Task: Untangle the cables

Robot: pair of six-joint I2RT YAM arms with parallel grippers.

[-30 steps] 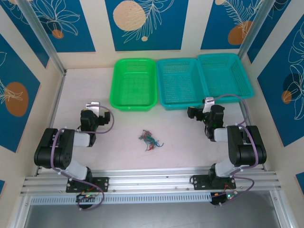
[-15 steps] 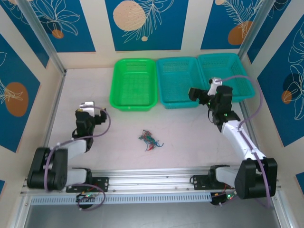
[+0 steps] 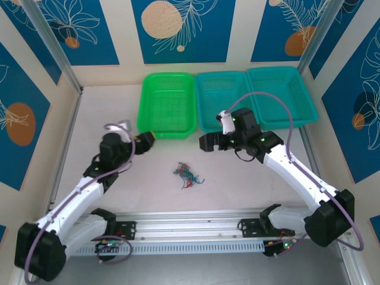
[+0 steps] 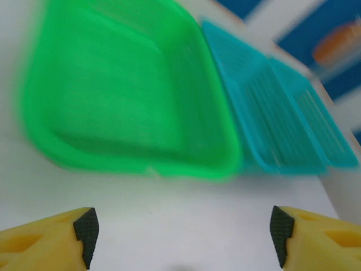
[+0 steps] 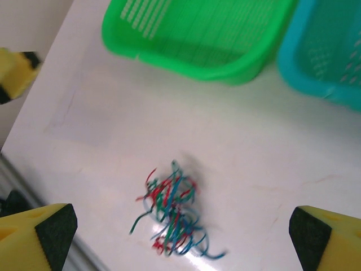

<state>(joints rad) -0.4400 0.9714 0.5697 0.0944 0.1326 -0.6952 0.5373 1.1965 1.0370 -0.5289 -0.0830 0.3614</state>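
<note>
Top external: cables (image 3: 187, 174) outside three baskets (image 3: 167, 134)

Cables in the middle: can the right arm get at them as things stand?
Probably yes. The right gripper hovers open close to the cables, which lie alone on the table, and nothing stands between the two.

A green basket (image 3: 167, 107) touches one of two teal baskets (image 3: 222, 95).
</note>
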